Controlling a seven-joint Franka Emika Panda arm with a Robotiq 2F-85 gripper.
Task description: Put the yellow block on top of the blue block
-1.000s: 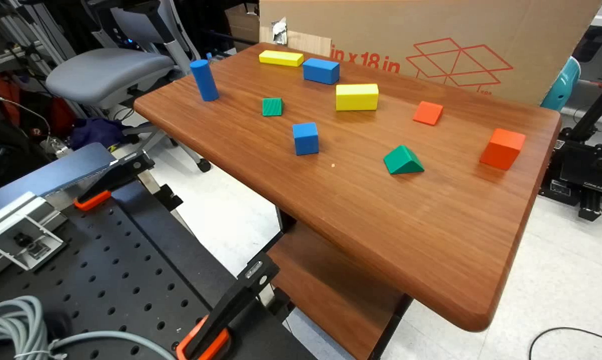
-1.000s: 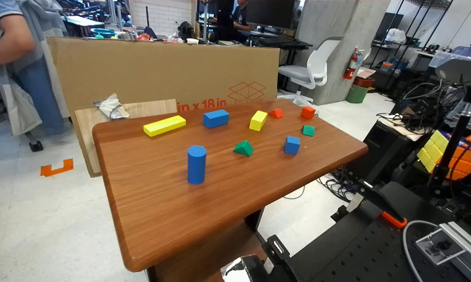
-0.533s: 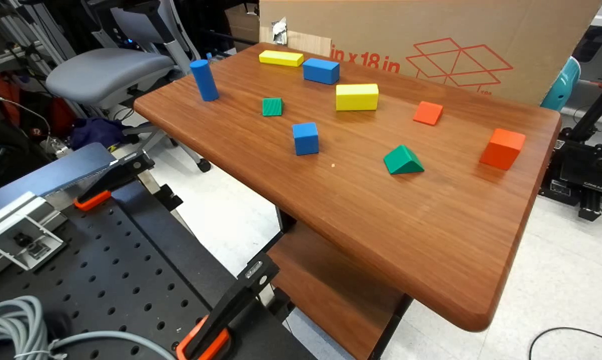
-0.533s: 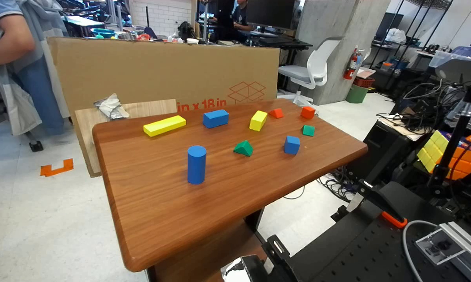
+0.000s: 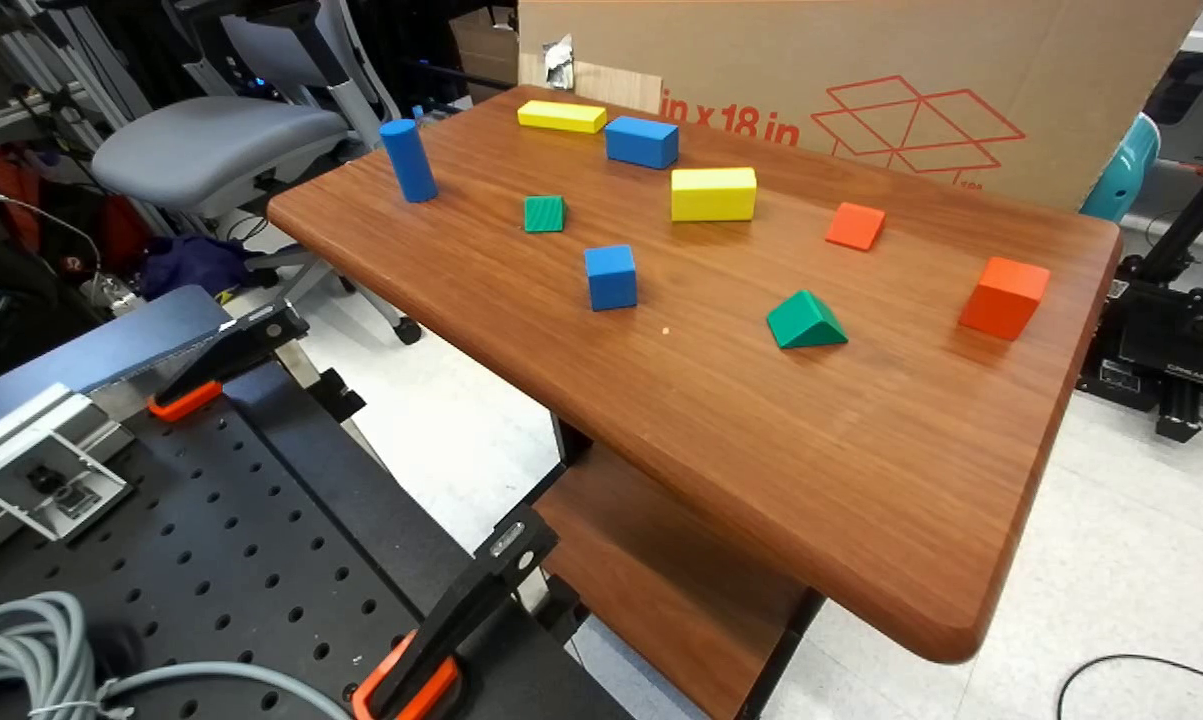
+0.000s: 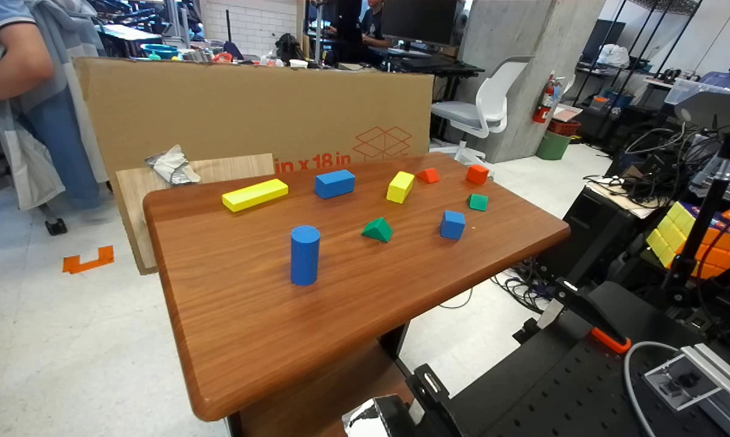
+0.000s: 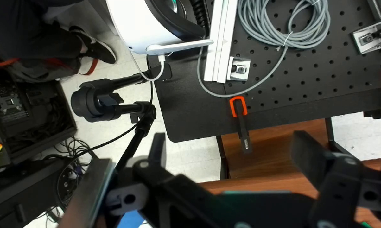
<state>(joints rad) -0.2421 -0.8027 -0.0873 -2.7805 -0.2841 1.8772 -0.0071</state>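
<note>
The claw [image 7: 231, 141] shows wide in the wrist view, jaws far apart with nothing in them, so reaching for the yellow bar [image 6: 255, 195] looks like the step in hand. How to play it? Carry the claw high over the tabletop [image 6: 237, 303], settle square above the bar's middle, pinch across its narrow width, lift level; then line it up along the blue brick [image 6: 335, 184] and lower softly until it sits flat and centred. And the bar itself: thin, long, bright yellow, crisp-edged, lying flat near the tabletop's edge by the cardboard [image 6: 249, 109], near the brick with a gap between. Mind the chunkier yellow block [image 5: 714, 194], an easy mix-up.
</note>
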